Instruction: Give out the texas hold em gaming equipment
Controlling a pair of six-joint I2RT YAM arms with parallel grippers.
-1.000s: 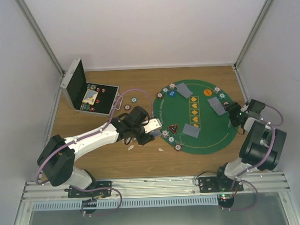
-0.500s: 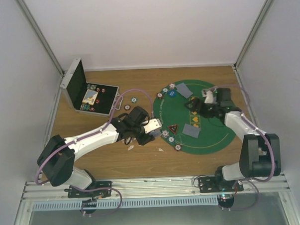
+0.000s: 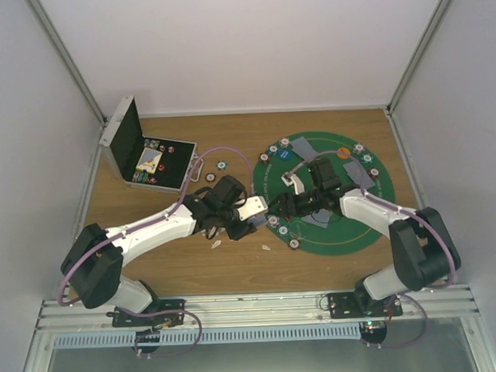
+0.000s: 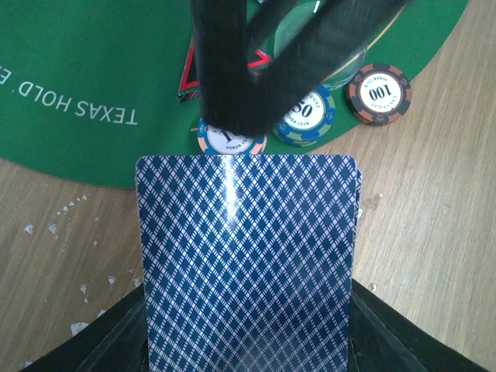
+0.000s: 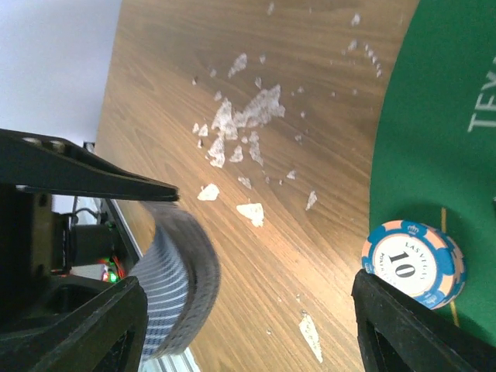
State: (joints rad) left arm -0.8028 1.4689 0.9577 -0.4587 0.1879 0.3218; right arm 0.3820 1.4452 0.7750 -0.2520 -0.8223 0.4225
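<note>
Left gripper (image 3: 254, 211) pinches a deck of playing cards (image 4: 248, 263) above the wooden table (image 3: 194, 271); right gripper (image 3: 280, 206) faces it, jaws spread wide, over the green mat (image 3: 358, 222).

Soft, even overhead light cast only faint shadows on the counter (image 3: 235, 273). A pale glare streak ran down the deck of playing cards (image 4: 232, 232). Motion blur smeared the top of the left wrist view and the deck's edge in the right wrist view.
</note>
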